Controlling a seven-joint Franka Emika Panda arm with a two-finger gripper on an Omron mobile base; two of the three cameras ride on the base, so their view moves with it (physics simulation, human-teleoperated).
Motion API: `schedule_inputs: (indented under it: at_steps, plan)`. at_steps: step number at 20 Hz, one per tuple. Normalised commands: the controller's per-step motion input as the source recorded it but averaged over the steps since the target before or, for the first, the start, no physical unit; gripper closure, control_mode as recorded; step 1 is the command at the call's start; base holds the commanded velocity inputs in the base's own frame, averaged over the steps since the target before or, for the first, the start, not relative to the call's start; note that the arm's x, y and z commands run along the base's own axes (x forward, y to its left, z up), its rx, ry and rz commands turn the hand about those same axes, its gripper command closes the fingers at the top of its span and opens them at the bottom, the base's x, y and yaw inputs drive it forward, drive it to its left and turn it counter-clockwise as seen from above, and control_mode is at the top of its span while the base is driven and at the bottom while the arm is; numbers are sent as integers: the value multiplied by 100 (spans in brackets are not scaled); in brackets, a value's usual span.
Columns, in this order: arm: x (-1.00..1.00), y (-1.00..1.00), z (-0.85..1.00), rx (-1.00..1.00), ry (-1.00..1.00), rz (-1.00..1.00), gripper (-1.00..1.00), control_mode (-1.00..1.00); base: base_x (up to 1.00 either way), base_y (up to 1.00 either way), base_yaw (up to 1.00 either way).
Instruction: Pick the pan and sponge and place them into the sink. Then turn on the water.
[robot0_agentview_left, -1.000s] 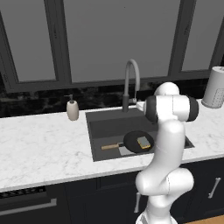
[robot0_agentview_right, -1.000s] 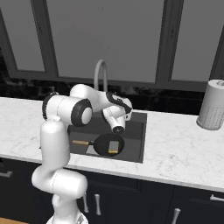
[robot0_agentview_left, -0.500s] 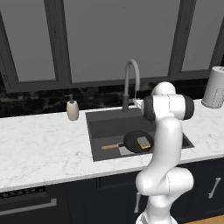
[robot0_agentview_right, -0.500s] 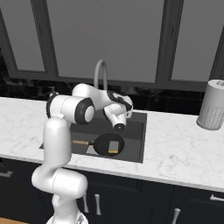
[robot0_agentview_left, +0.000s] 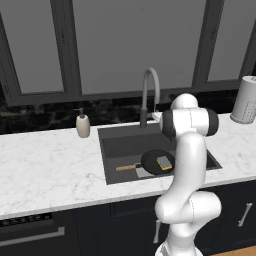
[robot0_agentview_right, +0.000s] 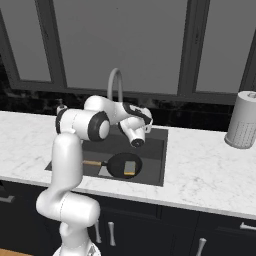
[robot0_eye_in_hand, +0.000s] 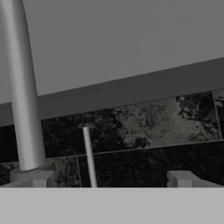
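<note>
1. Two task items are already down in the sink (robot0_agentview_left: 112, 150): the black pan (robot0_agentview_left: 155, 162) sits on the basin floor near the front edge, with its wooden handle pointing left in the left base view.
2. The sponge (robot0_agentview_left: 164, 162) lies flat inside the pan, yellow sides showing, greyish top up. Same thing from the right base view, where it's toward the right half of the pan.
3. The gripper (robot0_agentview_right: 138, 140) hangs above the sink, well clear of the pan, up near the faucet (robot0_agentview_right: 115, 85). Its jaws are spread wide with nothing between them.
4. In the hand view the camera looks at the dark marbled backsplash (robot0_eye_in_hand: 166, 127) and the window above it. The faucet's thick grey pipe runs up the left side, and a thin grey lever (robot0_eye_in_hand: 89, 157) stands just right of it.
5. No blue stream shows at the spout in either base view.
6. On the white marble counter (robot0_agentview_left: 45, 170), a soap dispenser (robot0_agentview_left: 82, 123) stands left of the sink, and a paper towel roll (robot0_agentview_right: 242, 120) sits well off to the right.
</note>
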Motion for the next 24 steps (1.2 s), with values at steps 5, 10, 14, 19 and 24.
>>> schedule_inputs:
  at_steps: [5, 10, 14, 19, 24]
  plan:
    - [12, 2, 0, 0, 0, 0, -100, -100, 0, 0, 0]
    - [9, 9, 0, 0, 0, 0, -100, -100, 0, 0, 0]
    - [5, 11, 0, 0, 0, 0, -100, -100, 0, 0, 0]
    - [11, 8, 0, 0, 0, 0, -100, -100, 0, 0, 0]
    - [16, 0, 0, 0, 0, 0, -100, -100, 0, 0, 0]
